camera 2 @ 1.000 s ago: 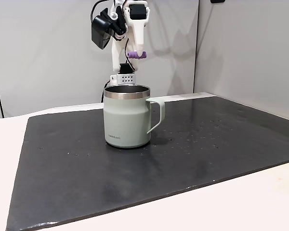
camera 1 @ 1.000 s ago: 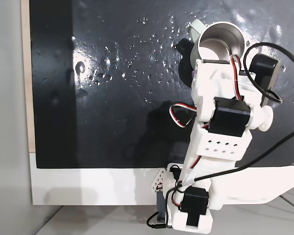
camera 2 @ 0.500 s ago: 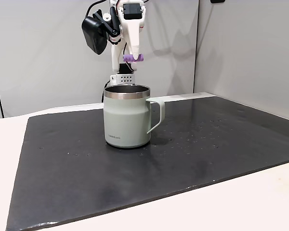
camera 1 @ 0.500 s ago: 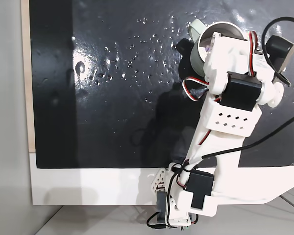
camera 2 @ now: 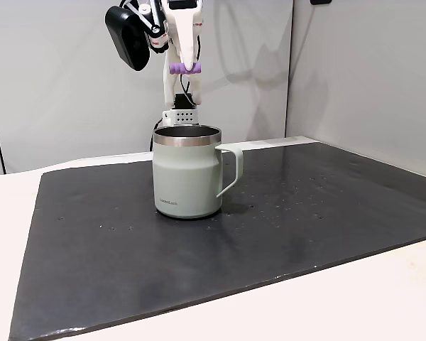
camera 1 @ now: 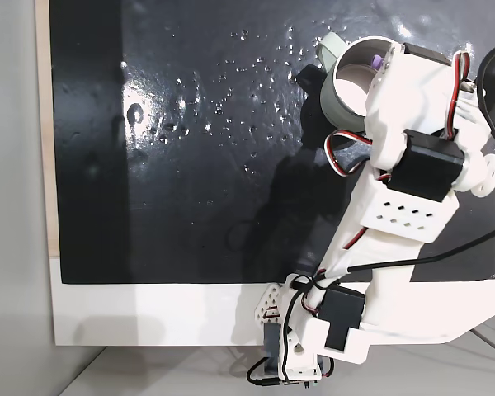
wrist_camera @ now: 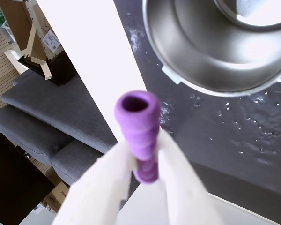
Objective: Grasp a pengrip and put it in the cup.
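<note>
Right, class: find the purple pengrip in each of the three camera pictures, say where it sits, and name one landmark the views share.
Fixed view from above: the pengrip peeks out at upper right, over the cup's opening.
Fixed view from the side: top, left of centre, pinched in the gripper high above the cup.
Wrist view: centre, held between the white fingers, hollow end toward the camera.
Shared landmark: the cup's steel interior.

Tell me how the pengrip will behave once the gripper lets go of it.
The pengrip, a ridged tube pinched between the fingers, looks soft and light, so it should drop gently. Being cylindrical, it may roll or bounce on the cup's shiny steel interior.
</note>
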